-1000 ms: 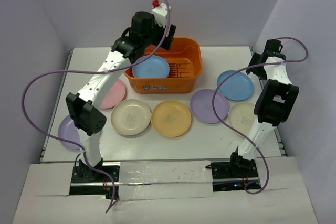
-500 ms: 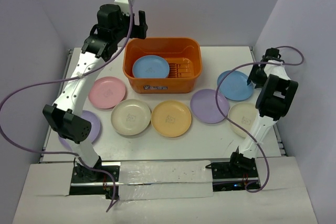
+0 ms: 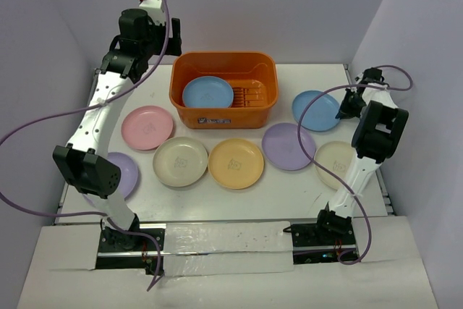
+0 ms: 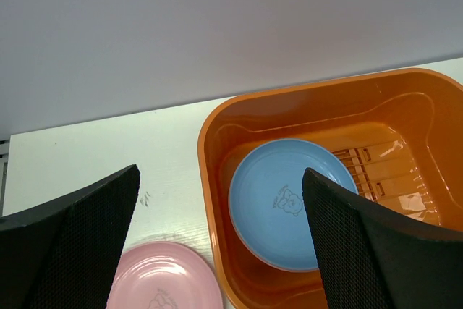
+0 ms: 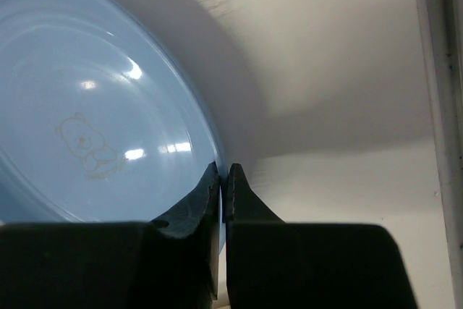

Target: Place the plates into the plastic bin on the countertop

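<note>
The orange plastic bin (image 3: 217, 115) stands at the back of the white countertop (image 3: 304, 77) with one blue plate (image 3: 207, 93) flat inside. My right gripper (image 3: 346, 104) is shut on the right rim of a second blue plate (image 3: 315, 110); in the right wrist view its jaws (image 5: 223, 171) pinch that plate's (image 5: 87, 106) edge. My left gripper (image 3: 170, 34) hangs open high to the bin's back left, nothing between its fingers (image 4: 221, 174). Pink (image 3: 147, 127), cream (image 3: 180, 161), yellow-orange (image 3: 236, 163) and lavender (image 3: 289, 146) plates lie in front of the bin.
Another lavender plate (image 3: 123, 174) lies partly under the left arm. Another cream plate (image 3: 334, 161) is partly hidden by the right arm. The table's right edge rail (image 5: 434, 70) runs close beside the right gripper. Purple cables loop off both arms.
The left arm rose and swung left, away from above the bin, staying open. The right gripper came down to the blue plate's rim and shut on it; the plate shifted slightly left.
</note>
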